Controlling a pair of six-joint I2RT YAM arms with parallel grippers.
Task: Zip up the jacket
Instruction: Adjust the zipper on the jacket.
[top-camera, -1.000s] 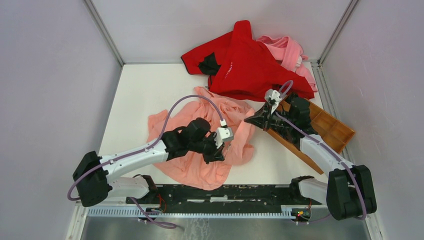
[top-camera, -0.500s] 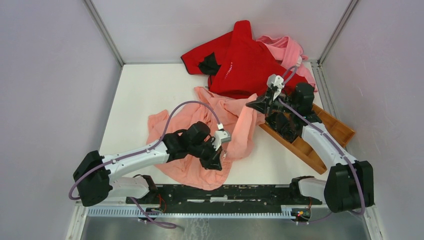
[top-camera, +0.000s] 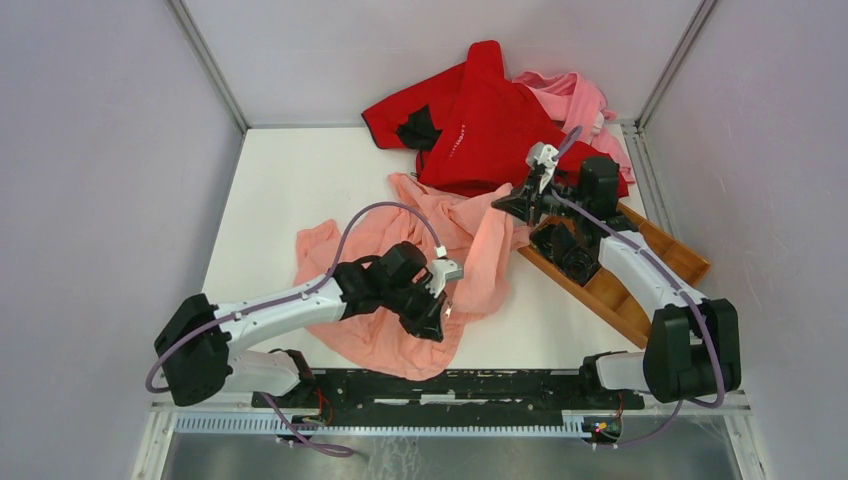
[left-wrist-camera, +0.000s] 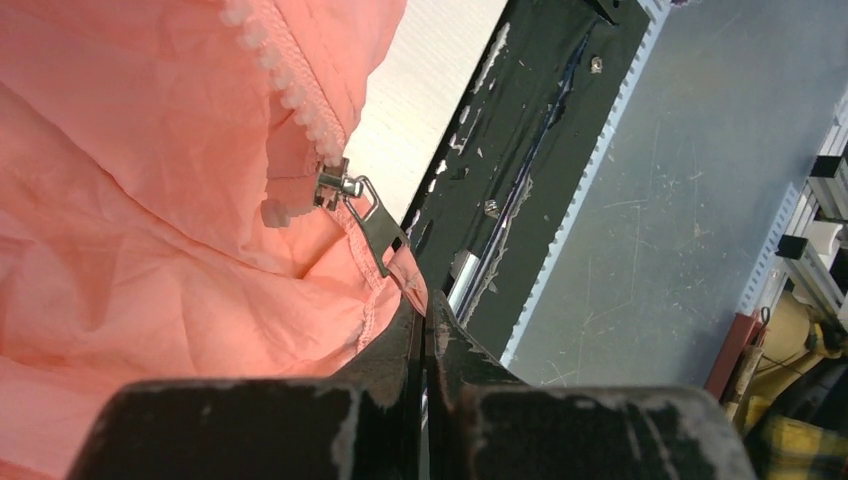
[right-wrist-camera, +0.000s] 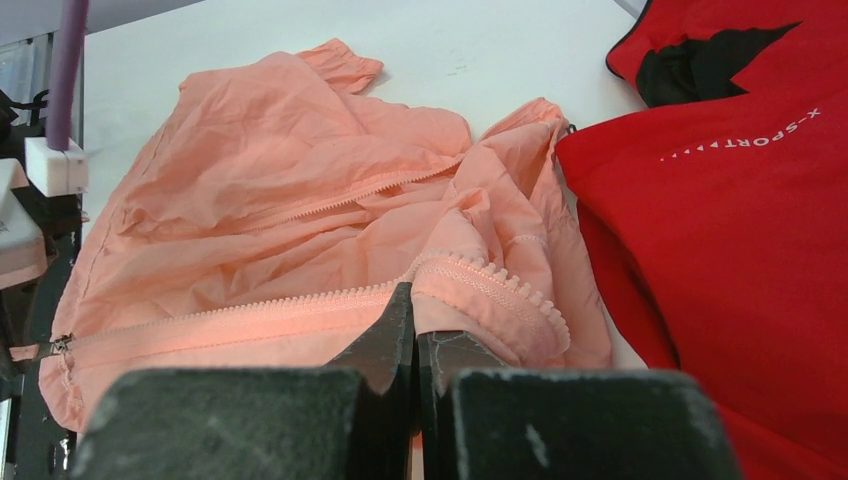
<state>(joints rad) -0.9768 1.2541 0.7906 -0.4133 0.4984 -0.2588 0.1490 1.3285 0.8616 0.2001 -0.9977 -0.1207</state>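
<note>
The salmon-pink jacket (top-camera: 400, 250) lies crumpled in the middle of the white table. My left gripper (top-camera: 440, 318) is shut on its zipper pull, seen in the left wrist view (left-wrist-camera: 423, 318). Just past the left fingertips, the metal zipper slider (left-wrist-camera: 340, 187) hangs at the low end of the zipper teeth with its pull tab held. My right gripper (top-camera: 497, 205) is shut on the jacket's zipper edge farther up, seen in the right wrist view (right-wrist-camera: 414, 300). The zipper line (right-wrist-camera: 230, 315) runs stretched from there toward the slider (right-wrist-camera: 58, 346).
A bright red garment (top-camera: 490, 120) with white lettering and a paler pink garment (top-camera: 575, 100) lie at the back. A wooden tray (top-camera: 650, 265) sits under the right arm. The black rail (top-camera: 450, 385) runs along the near table edge.
My right gripper has moved away toward the back with the jacket edge, pulling the zipper line straighter. My left gripper has shifted slightly nearer with the zipper pull.
</note>
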